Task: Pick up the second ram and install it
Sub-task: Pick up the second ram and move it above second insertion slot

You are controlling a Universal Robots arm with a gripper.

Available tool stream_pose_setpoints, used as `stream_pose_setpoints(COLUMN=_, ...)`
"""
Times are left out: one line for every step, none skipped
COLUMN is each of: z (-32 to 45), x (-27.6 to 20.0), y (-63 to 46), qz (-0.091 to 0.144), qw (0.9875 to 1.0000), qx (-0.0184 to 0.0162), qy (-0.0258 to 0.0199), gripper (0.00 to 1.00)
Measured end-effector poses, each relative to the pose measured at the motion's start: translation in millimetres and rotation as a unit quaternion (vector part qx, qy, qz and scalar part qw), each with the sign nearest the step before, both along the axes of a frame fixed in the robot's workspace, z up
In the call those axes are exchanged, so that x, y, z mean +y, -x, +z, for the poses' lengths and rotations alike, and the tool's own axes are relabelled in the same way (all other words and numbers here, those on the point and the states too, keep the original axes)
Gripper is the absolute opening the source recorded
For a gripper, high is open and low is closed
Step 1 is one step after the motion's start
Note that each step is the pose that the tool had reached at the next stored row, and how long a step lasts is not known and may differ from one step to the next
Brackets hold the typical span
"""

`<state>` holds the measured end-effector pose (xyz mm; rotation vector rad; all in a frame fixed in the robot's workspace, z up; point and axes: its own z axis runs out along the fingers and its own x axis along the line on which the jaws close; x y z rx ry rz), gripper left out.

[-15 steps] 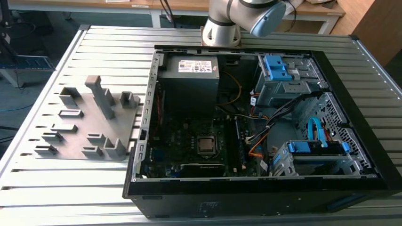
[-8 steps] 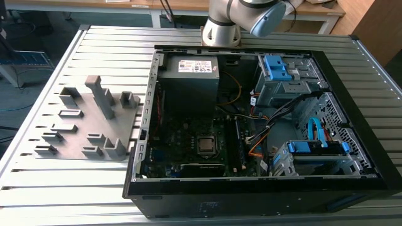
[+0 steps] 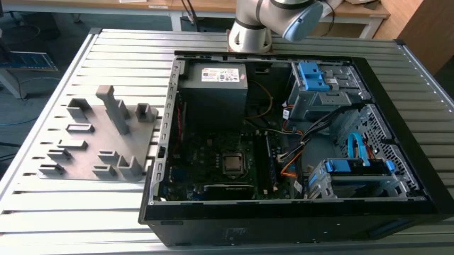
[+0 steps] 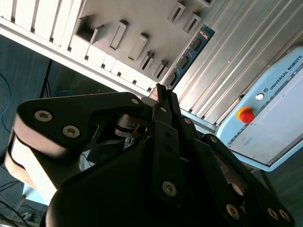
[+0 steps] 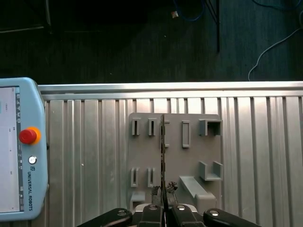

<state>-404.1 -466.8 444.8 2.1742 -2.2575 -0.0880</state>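
Note:
The second ram [image 4: 193, 47] is a slim blue-green stick with small black chips. It sticks out from the tips of my gripper [image 4: 161, 91], which is shut on its near end. In the first wrist view the ram [image 5: 163, 137] shows edge-on as a thin dark line rising from my gripper [image 5: 163, 207]. It hangs well above the gray holder plate [image 5: 189, 156] with its slotted blocks. In the exterior view the holder plate [image 3: 85, 159] lies on the slatted table at the exterior view's left, beside the open computer case [image 3: 397, 175].
Inside the case a processor socket [image 3: 232, 162] sits beside the memory slots [image 3: 269, 159], with blue drive cages [image 3: 319, 79] and cables at the exterior view's right. A teach pendant [image 5: 19, 151] with a red stop button lies on the table. The arm's base [image 3: 250, 32] stands behind the case.

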Motion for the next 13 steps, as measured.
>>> stream_pose_setpoints(z=1.2, x=0.0, y=0.0, qz=0.000, qw=1.0000, qx=0.0000, qy=0.0000, gripper=0.14)
stream_pose_setpoints(z=2.4, x=0.0, y=0.0, qz=0.000, qw=1.0000, qx=0.0000, qy=0.0000, gripper=0.14)
stream_pose_setpoints(z=3.9, x=0.0, y=0.0, qz=0.000, qw=1.0000, qx=0.0000, qy=0.0000, gripper=0.14)
stream_pose_setpoints(z=5.4, x=0.0, y=0.0, qz=0.000, qw=1.0000, qx=0.0000, qy=0.0000, gripper=0.14)
stream_pose_setpoints(z=6.7, x=0.0, y=0.0, qz=0.000, qw=1.0000, qx=0.0000, qy=0.0000, gripper=0.14)
stream_pose_setpoints(z=8.0, x=0.0, y=0.0, qz=0.000, qw=1.0000, qx=0.0000, qy=0.0000, gripper=0.14)
stream_pose_setpoints(z=9.2, x=0.0, y=0.0, qz=0.000, qw=1.0000, qx=0.0000, qy=0.0000, gripper=0.14)
stream_pose_setpoints(z=10.3, x=0.0, y=0.0, qz=0.000, qw=1.0000, qx=0.0000, qy=0.0000, gripper=0.14)
stream_pose_setpoints(z=11.5, x=0.0, y=0.0, qz=0.000, qw=1.0000, qx=0.0000, qy=0.0000, gripper=0.14)
stream_pose_setpoints(z=12.8, x=0.0, y=0.0, qz=0.000, qw=1.0000, qx=0.0000, qy=0.0000, gripper=0.14)
stream_pose_setpoints(z=14.2, x=0.0, y=0.0, qz=0.000, qw=1.0000, qx=0.0000, qy=0.0000, gripper=0.14)
stream_pose_setpoints(z=15.5, x=0.0, y=0.0, qz=0.000, qw=1.0000, qx=0.0000, qy=0.0000, gripper=0.14)
stream_pose_setpoints(z=16.7, x=0.0, y=0.0, qz=0.000, qw=1.0000, qx=0.0000, qy=0.0000, gripper=0.14)
